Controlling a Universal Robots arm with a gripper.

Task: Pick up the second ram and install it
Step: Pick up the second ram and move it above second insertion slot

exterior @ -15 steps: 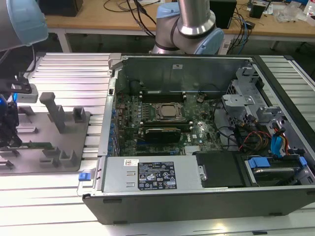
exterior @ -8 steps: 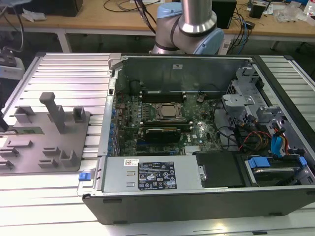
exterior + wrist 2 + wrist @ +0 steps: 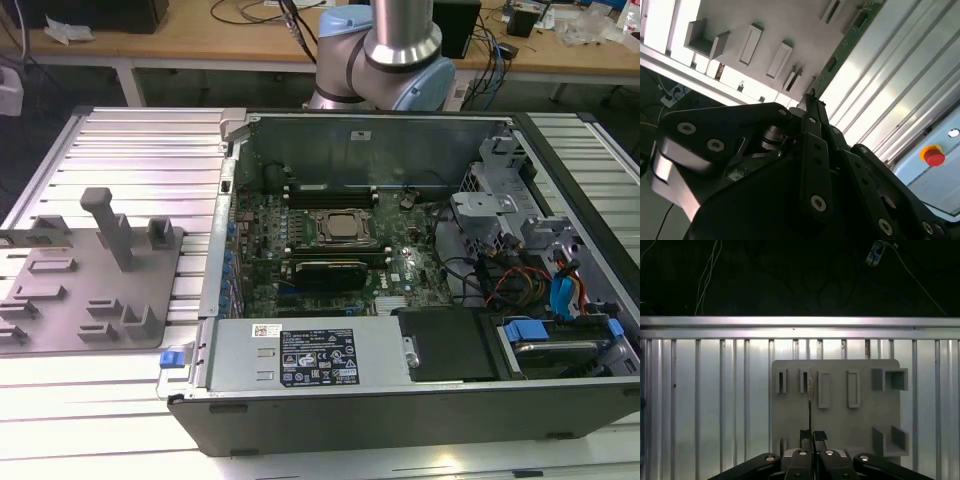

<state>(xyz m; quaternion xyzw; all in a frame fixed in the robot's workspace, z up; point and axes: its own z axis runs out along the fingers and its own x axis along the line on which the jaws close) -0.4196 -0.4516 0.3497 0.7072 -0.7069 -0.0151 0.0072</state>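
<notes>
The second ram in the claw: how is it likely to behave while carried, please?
Probably stiff: the second ram juts straight from the claw without sagging. Likely light, being so thin edge-on. With most of it beyond the claw, it might pivot if bumped.

One end of the second ram (image 3: 840,50) seems hidden between the fingers (image 3: 812,127).

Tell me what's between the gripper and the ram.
Nothing lies between them. In both wrist views the gripper is shut on the ram, which sticks out from its fingers with the grey tray behind it.
</notes>
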